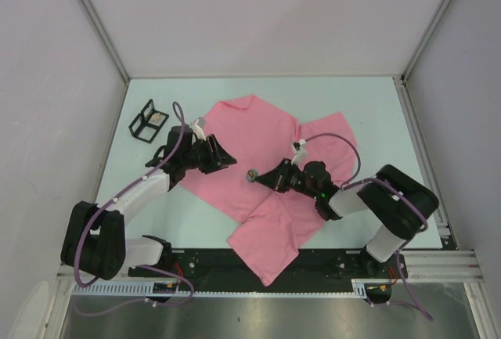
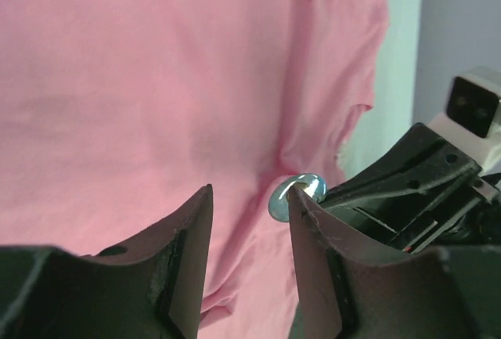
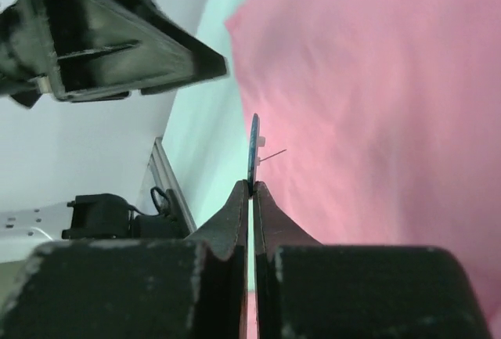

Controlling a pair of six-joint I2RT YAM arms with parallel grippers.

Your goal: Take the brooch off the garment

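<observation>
Pink garment [image 1: 262,198] lies spread mid surface [image 1: 376,112]. The right hand [image 1: 263,178] is clamped on the rim of the round brooch [image 1: 251,174] over the shirt's middle, where cloth lies nearly flat. The left hand [image 1: 223,159] has fingers apart, empty, just beside brooch.

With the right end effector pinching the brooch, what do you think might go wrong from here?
The right end effector grips the brooch only by its thin edge, so it may slip free. The garment lies flat below the brooch, so the brooch might drop back onto the cloth, since the open left end effector does not support it.
</observation>
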